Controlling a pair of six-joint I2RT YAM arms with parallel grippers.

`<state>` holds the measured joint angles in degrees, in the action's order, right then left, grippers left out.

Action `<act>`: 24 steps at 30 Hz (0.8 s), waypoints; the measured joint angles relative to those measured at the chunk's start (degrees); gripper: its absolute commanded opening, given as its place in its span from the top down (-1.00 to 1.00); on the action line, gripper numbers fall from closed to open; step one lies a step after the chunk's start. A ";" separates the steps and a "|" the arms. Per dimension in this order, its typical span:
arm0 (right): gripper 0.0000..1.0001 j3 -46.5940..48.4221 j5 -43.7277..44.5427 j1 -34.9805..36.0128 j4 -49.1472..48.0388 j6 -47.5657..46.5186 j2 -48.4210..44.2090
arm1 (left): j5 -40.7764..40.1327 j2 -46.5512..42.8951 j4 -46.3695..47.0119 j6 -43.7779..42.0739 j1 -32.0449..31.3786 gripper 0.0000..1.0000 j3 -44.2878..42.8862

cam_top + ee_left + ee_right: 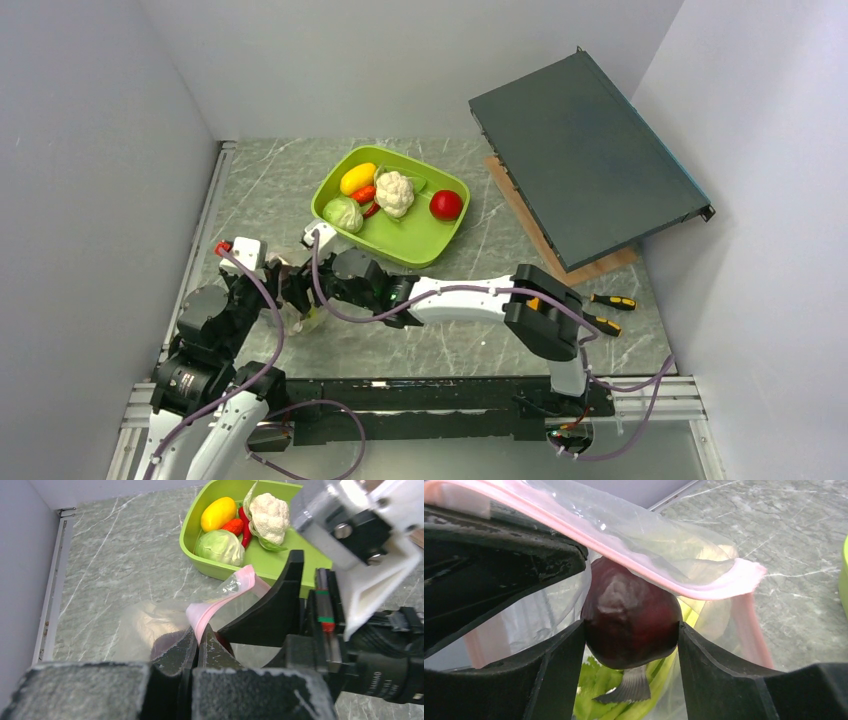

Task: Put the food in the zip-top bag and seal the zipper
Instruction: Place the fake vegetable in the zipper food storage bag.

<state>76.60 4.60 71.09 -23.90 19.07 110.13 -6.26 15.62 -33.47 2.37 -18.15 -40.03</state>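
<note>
The clear zip-top bag (150, 620) lies at the near left of the table, in front of the green tray (400, 240). My left gripper (202, 632) is shut on its pink zipper strip (220, 600) and holds the mouth up. My right gripper (629, 630) is opening around the dark purple food (629, 617), right at the bag's mouth under the pink rim (674, 582). A pale leafy stalk (596, 692) lies inside the bag. In the tray are the yellow fruit (357, 178), white cauliflower (395, 192), green cabbage (343, 213), red fruit (446, 204) and an orange-red piece (234, 526).
A dark grey panel (585, 150) leans on a wooden board (600, 265) at the back right. Two yellow-and-black handled tools (612, 301) lie beside the right arm. White walls close in the left, back and right sides.
</note>
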 measured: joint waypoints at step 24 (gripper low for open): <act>-0.53 -8.59 2.01 0.39 -1.70 0.37 -7.98 | -0.59 0.37 -0.11 0.00 -0.09 1.00 0.44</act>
<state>68.01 6.61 71.48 -25.61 19.44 102.15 -6.85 15.99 -33.58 2.37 -18.24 -39.59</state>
